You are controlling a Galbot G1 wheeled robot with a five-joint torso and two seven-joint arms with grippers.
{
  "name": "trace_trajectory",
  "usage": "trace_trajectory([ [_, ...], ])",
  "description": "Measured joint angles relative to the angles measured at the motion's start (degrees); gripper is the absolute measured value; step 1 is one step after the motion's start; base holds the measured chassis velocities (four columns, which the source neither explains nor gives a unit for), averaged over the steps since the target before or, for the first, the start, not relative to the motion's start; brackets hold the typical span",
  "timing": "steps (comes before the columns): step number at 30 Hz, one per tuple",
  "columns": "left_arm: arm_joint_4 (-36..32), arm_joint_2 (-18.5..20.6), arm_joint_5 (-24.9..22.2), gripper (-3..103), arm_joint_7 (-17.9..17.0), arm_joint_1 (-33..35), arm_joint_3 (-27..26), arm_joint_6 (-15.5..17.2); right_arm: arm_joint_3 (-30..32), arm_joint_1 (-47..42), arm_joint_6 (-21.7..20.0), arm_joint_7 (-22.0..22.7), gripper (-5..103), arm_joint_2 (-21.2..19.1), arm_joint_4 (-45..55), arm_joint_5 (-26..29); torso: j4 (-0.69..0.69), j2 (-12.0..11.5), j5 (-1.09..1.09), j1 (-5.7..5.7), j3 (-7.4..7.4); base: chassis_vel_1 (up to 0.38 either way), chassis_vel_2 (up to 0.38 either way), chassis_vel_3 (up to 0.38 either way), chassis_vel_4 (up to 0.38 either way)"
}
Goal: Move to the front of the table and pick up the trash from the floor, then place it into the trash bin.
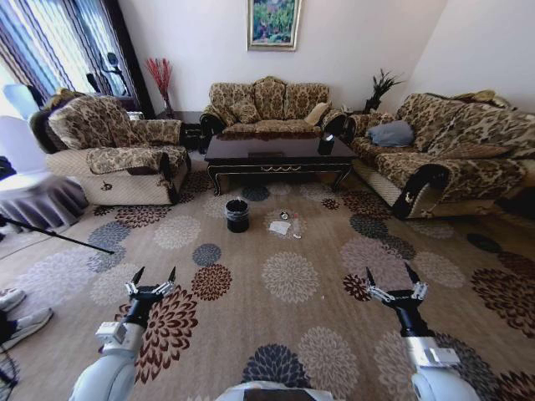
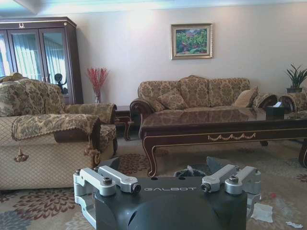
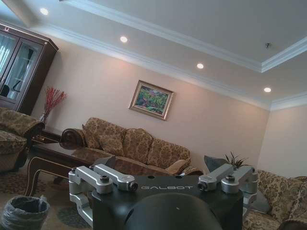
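The long dark table (image 1: 276, 155) stands far ahead, in front of the back sofa. On the patterned floor (image 1: 288, 277) before it sits the small black trash bin (image 1: 237, 215). Just right of the bin lies the trash: a white napkin (image 1: 280, 226), a clear bottle (image 1: 296, 225) and a small can (image 1: 284, 215). My left gripper (image 1: 155, 276) and right gripper (image 1: 391, 276) hover low and near me, both open and empty, well short of the trash. The left wrist view shows the table (image 2: 225, 130), the bin's rim (image 2: 189, 171) and the napkin (image 2: 263, 212). The bin (image 3: 24, 211) appears in the right wrist view.
A patterned armchair (image 1: 117, 150) flanks the table on the left, a long sofa (image 1: 451, 150) on the right, another sofa (image 1: 267, 104) behind. A white-draped round table (image 1: 33, 199) and a black rod (image 1: 50, 235) stand at far left. Open carpet lies between me and the trash.
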Motion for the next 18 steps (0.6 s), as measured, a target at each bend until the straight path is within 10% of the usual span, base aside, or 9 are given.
trace_trajectory([
  [18, 0.7, -0.6, -0.7, 100, 0.3, 1.0, -0.3, -1.0, -0.6, -0.7, 1.2, -1.4, 100, 1.7, -0.8, -0.7, 0.0, -5.2, 0.0, -2.32, -2.89, 0.0, 0.0, 0.0, 0.0],
])
